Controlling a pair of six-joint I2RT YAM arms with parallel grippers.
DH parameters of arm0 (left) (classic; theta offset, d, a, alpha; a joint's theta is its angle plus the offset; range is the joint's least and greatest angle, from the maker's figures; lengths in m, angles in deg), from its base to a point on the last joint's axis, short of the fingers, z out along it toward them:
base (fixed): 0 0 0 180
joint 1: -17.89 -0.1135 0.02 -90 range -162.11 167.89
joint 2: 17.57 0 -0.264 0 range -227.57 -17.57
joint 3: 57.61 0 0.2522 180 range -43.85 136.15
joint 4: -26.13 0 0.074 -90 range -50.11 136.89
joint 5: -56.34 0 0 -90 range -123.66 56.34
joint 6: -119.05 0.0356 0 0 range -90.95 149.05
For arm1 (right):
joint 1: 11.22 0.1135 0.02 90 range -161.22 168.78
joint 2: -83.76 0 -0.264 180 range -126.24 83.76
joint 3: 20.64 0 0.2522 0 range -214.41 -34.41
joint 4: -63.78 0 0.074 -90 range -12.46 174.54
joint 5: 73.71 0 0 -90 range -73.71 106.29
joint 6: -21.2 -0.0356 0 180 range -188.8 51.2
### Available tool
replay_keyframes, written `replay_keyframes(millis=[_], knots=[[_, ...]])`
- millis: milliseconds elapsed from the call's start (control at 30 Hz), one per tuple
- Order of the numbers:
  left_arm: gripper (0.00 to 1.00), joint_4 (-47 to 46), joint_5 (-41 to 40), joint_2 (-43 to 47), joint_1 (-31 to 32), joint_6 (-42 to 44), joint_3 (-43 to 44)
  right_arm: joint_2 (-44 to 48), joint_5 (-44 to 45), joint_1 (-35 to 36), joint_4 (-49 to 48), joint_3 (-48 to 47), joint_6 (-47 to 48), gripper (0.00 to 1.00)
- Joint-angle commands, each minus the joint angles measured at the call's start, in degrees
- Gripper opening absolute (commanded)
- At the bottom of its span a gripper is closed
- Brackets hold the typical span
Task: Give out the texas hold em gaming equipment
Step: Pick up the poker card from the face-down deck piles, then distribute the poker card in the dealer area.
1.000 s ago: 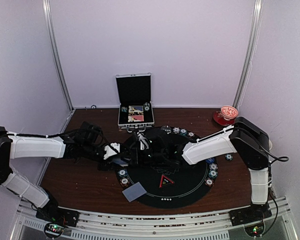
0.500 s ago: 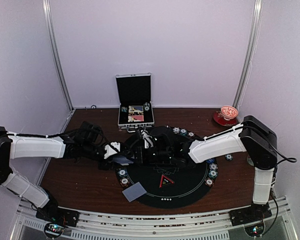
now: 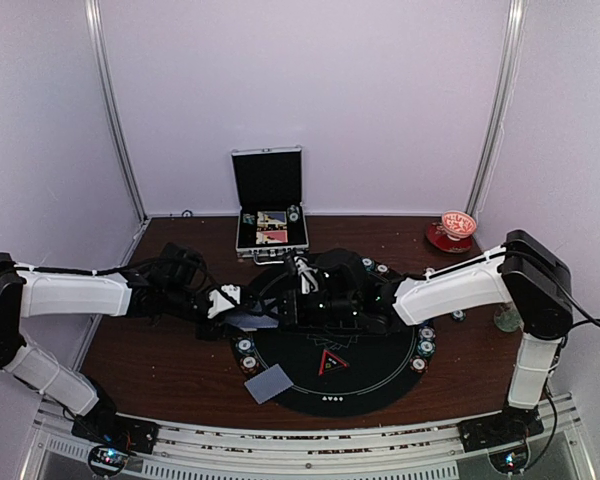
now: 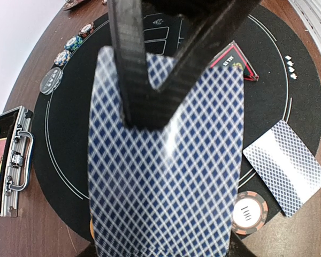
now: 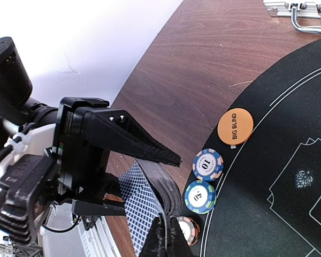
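My left gripper is shut on a deck of blue diamond-backed playing cards, held above the left rim of the round black mat. My right gripper is shut on the edge of the deck's top card, and its black fingers overlap that card. The left gripper's fingers clamp the stack from the far side. One card lies face down on the mat's front left. Striped chips and an orange BIG BLIND button sit on the mat's rim below.
The open silver case stands at the back of the table with cards and chips inside. More chip stacks ring the mat's right rim. A red bowl sits at the back right. A red triangle marker lies on the mat.
My right gripper has shut on the top card's edge at the deck. The right arm's elbow has swung to the right. The left arm holds still.
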Motion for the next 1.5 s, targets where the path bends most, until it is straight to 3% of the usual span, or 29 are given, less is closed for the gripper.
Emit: replay_keyframes(millis=[0,300,467,800,1167,1467], knots=[[0.35,-1.55,1.06,0.06,-0.14,-0.20,0.60,3.73,2.69,-1.03,0.83,1.34,0.41,0.00],[0.35,-1.58,1.45,-0.05,-0.57,-0.45,0.77,9.60,7.21,-5.95,-5.70,9.41,-4.61,0.00],[0.35,-1.44,1.38,-0.29,-0.55,-0.47,0.95,7.77,14.34,-9.27,-8.38,9.84,-9.27,0.00],[0.35,-1.49,1.50,0.11,-0.54,-0.39,0.78,-7.66,21.45,-15.12,-9.82,-2.37,-16.65,0.00],[0.35,-1.49,1.52,-0.10,-0.56,-0.12,0.69,-21.00,21.47,-18.57,-5.77,-15.59,-21.10,0.00],[0.35,-1.44,1.53,0.07,-0.56,-0.08,0.61,-25.88,22.14,-19.34,-1.93,-20.75,-21.36,0.00]])
